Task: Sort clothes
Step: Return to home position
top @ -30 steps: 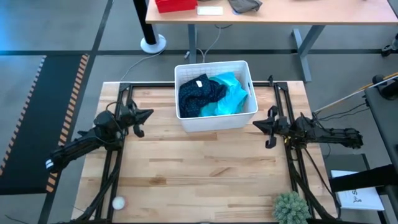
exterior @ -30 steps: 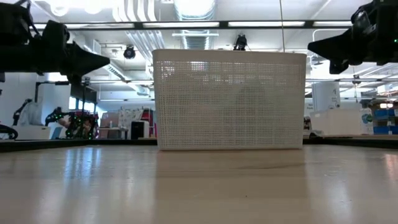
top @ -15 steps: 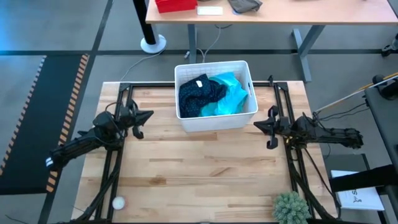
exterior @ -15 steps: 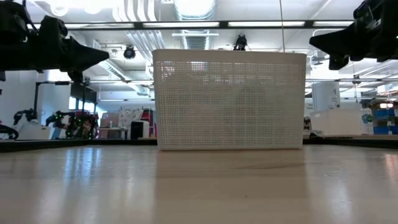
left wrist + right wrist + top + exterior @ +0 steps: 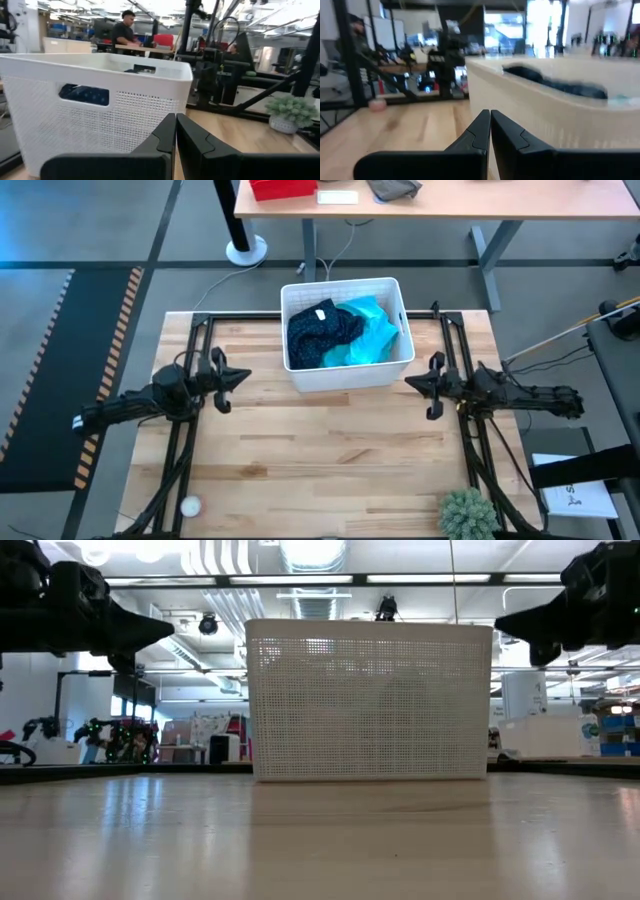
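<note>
- High view: one white basket stands at the far edge of the table, centred.
- Two clothes lie inside it, touching: navy dotted garment on the left, teal garment on the right.
- Two arms: left gripper hangs left of the basket, clear of its wall, fingers pressed together, holding nothing.
- Mirror side: right gripper, also closed and empty, clear of the wall.
- One small white ball at the near left edge; one potted plant at the near right.
- Open wood runs from the basket to the near edge.

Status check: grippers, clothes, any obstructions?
Left gripper shut, empty, left of the bin. Right gripper shut, empty, right of it. Clothes inside the bin. Ball and plant at the near edge, apart from both arms.
</note>
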Robot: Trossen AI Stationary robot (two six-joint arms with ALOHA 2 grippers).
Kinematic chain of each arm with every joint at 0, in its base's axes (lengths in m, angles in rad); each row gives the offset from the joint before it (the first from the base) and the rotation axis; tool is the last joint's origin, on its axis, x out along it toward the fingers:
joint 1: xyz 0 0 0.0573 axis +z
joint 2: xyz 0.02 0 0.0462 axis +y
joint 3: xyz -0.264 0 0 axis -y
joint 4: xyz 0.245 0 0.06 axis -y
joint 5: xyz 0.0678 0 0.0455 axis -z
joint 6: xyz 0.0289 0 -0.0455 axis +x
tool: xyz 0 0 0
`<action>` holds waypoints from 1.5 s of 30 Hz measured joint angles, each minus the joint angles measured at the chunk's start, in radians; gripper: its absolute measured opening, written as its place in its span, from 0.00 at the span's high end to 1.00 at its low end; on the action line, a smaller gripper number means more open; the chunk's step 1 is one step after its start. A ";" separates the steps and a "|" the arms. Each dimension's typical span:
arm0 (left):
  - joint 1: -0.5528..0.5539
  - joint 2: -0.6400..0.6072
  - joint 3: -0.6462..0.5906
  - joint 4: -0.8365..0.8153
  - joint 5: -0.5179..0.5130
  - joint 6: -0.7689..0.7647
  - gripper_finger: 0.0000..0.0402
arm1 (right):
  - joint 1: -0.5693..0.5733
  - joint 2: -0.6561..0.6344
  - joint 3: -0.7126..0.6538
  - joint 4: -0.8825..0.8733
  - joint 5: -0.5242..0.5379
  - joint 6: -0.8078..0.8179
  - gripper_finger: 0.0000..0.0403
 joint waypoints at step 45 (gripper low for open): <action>-0.041 0.049 -0.001 -0.062 -0.157 0.028 1.00 | -0.003 0.062 -0.003 -0.049 0.166 -0.005 1.00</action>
